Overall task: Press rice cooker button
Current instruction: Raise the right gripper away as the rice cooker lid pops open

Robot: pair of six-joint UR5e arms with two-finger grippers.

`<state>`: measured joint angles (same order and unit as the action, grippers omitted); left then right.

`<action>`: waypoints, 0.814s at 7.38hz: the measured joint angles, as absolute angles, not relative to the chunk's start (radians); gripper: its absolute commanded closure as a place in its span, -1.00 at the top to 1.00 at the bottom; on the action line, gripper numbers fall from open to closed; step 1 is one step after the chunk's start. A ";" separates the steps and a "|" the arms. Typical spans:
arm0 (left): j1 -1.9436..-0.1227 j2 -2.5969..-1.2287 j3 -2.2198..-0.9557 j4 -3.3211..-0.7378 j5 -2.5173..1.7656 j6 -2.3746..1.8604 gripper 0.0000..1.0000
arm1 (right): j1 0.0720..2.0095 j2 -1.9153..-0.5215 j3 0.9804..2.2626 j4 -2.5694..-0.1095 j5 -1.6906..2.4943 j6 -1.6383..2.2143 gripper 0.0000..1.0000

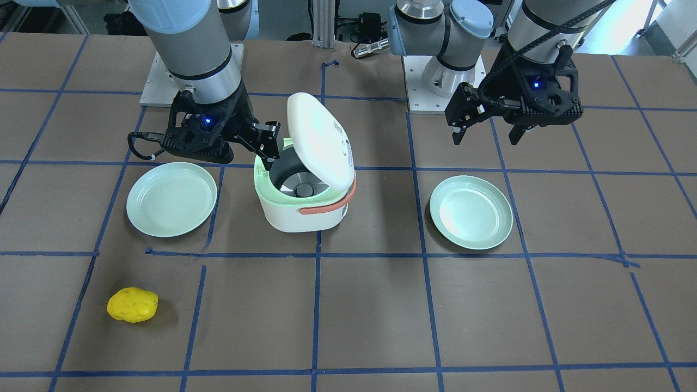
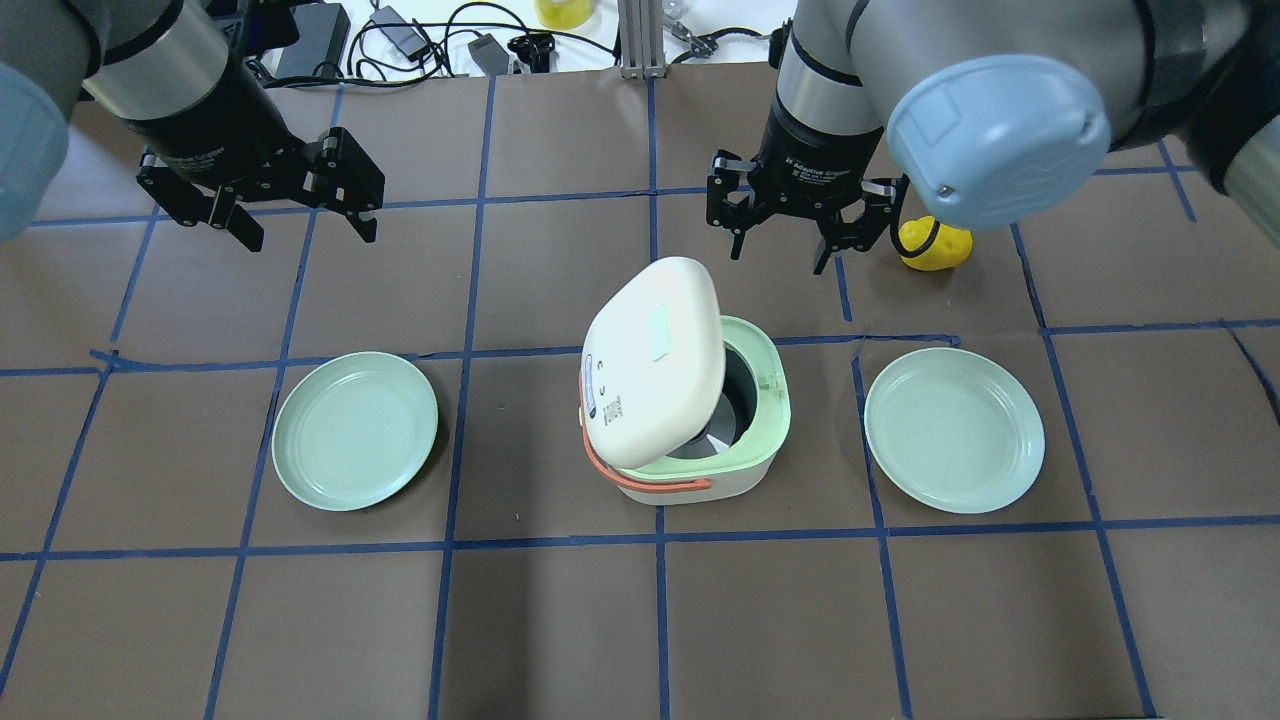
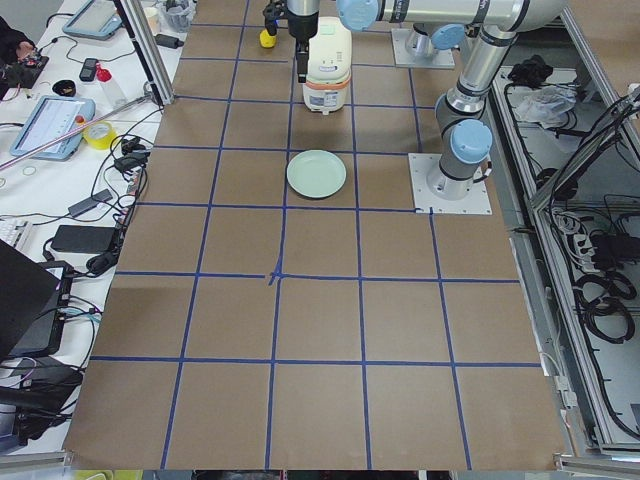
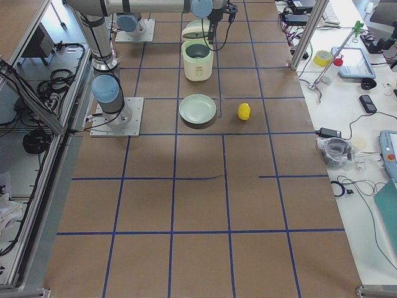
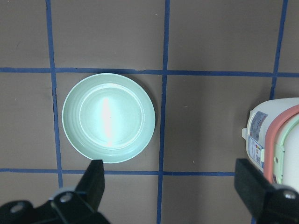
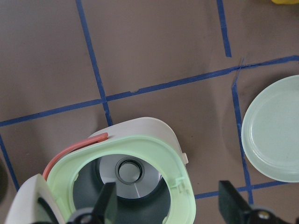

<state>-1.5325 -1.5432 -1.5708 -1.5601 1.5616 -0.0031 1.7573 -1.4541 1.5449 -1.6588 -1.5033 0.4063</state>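
The rice cooker (image 1: 297, 209) stands mid-table, white with a pale green rim and a coral handle (image 2: 650, 483). Its lid (image 2: 655, 360) is tilted up and the grey inner pot (image 6: 126, 179) shows, empty. My right gripper (image 2: 780, 255) is open and empty, above and just beyond the cooker's far rim; in the front view it (image 1: 268, 155) hangs at the rim beside the raised lid. Its wrist view looks down into the pot. My left gripper (image 2: 308, 235) is open and empty, high above the table, away from the cooker. I cannot make out a button.
Two pale green plates lie either side of the cooker, one on my left (image 2: 355, 430) and one on my right (image 2: 955, 430). A yellow lumpy object (image 2: 935, 245) lies beyond the right plate. Blue tape lines grid the brown table.
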 measured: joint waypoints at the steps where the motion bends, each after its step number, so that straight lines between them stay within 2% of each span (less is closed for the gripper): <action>1: -1.532 -1.543 -1.571 -1.560 1.562 -0.003 1.00 | 1.740 -1.455 1.540 -1.651 -1.523 0.387 1.00; 6: -1.532 -1.543 -1.571 -1.560 1.562 -0.004 1.00 | 1.653 -1.477 1.540 -1.576 -1.587 0.187 1.00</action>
<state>-1.5324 -1.5432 -1.5708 -1.5600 1.5616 -0.0036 1.6528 -1.4766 1.5400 -1.5764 -1.5872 0.1873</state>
